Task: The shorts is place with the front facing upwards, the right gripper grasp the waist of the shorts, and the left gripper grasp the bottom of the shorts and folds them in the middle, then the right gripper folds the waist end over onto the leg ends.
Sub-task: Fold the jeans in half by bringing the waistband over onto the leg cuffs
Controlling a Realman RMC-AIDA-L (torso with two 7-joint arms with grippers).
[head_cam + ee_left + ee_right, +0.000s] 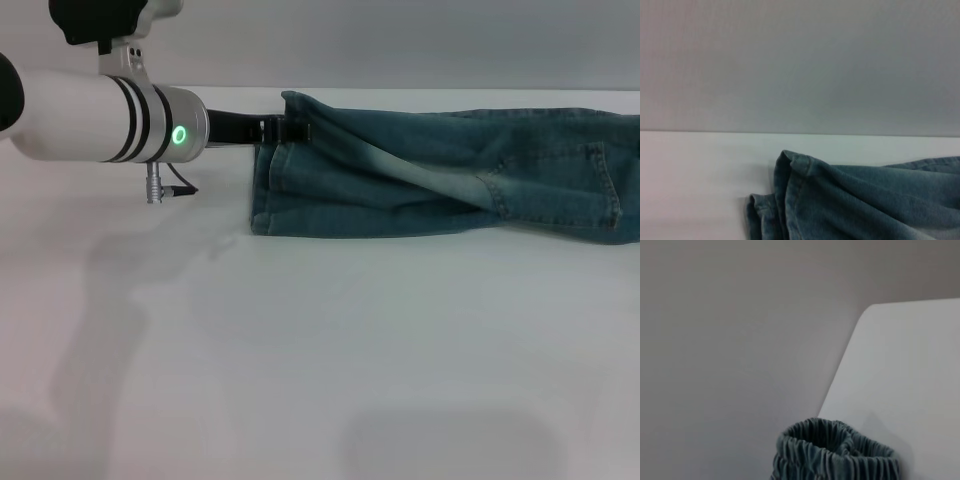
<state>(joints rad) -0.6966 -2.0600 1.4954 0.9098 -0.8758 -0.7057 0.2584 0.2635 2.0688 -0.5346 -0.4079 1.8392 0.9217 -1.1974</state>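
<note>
- The shorts (440, 175), long blue denim with wide legs and a pale faded patch on the thigh, lie along the far edge of the white bench (330, 360), folded lengthwise so that one leg lies over the other, and run off the head view at the right.
- The bottom of the shorts (268, 185), the straight hemmed leg openings, lies at the left end of the garment; its upper layer is raised at the far corner.
- The left gripper (285, 128), a black fitting on a white arm with a green ring light, reaches in from the left along the far edge and meets that raised hem corner; the jaws appear clamped on the denim.
- The left wrist view shows the hem (790, 195) in stacked folds on the bench.
- The gathered elastic waistband (835, 452) stands bunched and lifted in the right wrist view, near the bench edge.
- The right gripper is not visible; the state of its jaws cannot be told.
</note>
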